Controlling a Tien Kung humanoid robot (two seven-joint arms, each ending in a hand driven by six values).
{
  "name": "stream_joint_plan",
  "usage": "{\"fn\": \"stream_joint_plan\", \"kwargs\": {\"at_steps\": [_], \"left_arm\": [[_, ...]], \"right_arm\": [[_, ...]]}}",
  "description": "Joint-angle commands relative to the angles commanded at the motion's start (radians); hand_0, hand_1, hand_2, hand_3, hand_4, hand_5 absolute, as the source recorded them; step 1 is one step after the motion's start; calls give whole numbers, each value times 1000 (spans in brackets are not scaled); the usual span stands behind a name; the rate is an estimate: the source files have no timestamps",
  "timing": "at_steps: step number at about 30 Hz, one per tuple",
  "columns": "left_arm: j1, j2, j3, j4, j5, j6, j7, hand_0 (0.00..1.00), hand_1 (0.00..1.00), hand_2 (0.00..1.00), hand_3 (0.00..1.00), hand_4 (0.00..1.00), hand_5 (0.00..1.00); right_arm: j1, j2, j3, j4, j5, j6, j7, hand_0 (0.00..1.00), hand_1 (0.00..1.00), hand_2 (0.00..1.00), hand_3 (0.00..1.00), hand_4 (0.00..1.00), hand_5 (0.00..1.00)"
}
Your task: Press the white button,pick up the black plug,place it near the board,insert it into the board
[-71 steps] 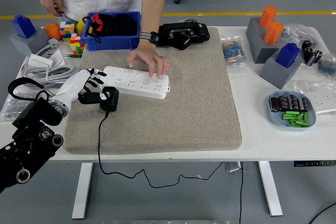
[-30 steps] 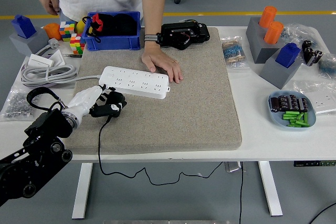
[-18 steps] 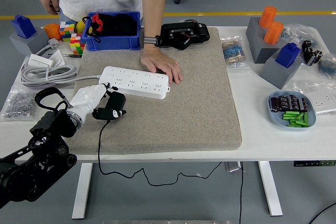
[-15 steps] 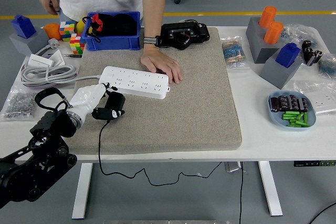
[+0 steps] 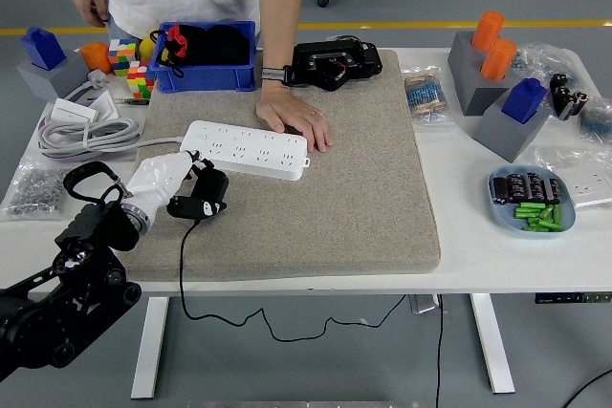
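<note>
Black plug (image 5: 203, 197) in left hand (image 5: 164, 182) (no legible print)

mat right half (image 5: 363, 179): free | board's right end (image 5: 292, 152): person's hand (image 5: 298, 119)

The left hand (image 5: 164, 182) grips the black plug (image 5: 201, 195) just beside the white board (image 5: 247, 148). A person's hand (image 5: 296, 121) rests at the board's end

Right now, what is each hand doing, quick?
Left hand: closed on the black plug, just in front of the white power strip.
Right hand: not in view.
</note>
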Motion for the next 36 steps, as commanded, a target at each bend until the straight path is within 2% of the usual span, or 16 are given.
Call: {"fn": "stream_joint_plan", "kwargs": {"at_steps": [1, 6, 7, 12, 13, 21, 26, 31, 36], "left_arm": [[-1, -1, 2, 3, 1, 3, -2, 259, 387, 419, 582, 764, 6], [-2, -2, 10, 12, 13, 29, -16, 259, 387, 419, 582, 764, 6], [-2, -2, 10, 14, 16, 31, -17, 237, 314, 364, 573, 745, 2], [-5, -2, 11, 24, 28, 48, -32, 237, 314, 364, 573, 745, 2], [-5, -2, 11, 25, 30, 51, -34, 204, 265, 312, 502, 634, 2], [-4, -2, 13, 30, 28, 61, -49, 199, 255, 298, 495, 613, 2], [-14, 5, -5, 9, 25, 64, -51, 194, 250, 288, 481, 605, 2], [-48, 16, -14, 4, 16, 67, -55, 194, 251, 287, 478, 606, 2], [-101, 19, -7, 36, 1, 71, -62, 194, 251, 287, 478, 606, 2]], "right_arm": [[0, 0, 0, 0, 0, 0, 0, 716, 684, 677, 623, 667, 382], [2, 1, 2, 0, 0, -1, 1, 716, 684, 677, 623, 667, 382], [2, 1, 2, 0, 0, -1, 1, 716, 684, 677, 622, 667, 381], [2, 1, 3, -1, 1, -4, 6, 716, 684, 677, 622, 667, 381], [2, 1, 3, -1, 1, -5, 7, 715, 684, 677, 621, 667, 381], [1, 2, 0, 0, 3, -7, 12, 715, 684, 675, 621, 667, 380], [0, 1, 0, -1, 4, -11, 15, 715, 682, 674, 621, 667, 380], [1, 2, 1, -1, 5, -12, 17, 715, 681, 674, 621, 667, 380], [3, 2, 1, 0, 7, -12, 18, 715, 681, 674, 621, 667, 380]]}}
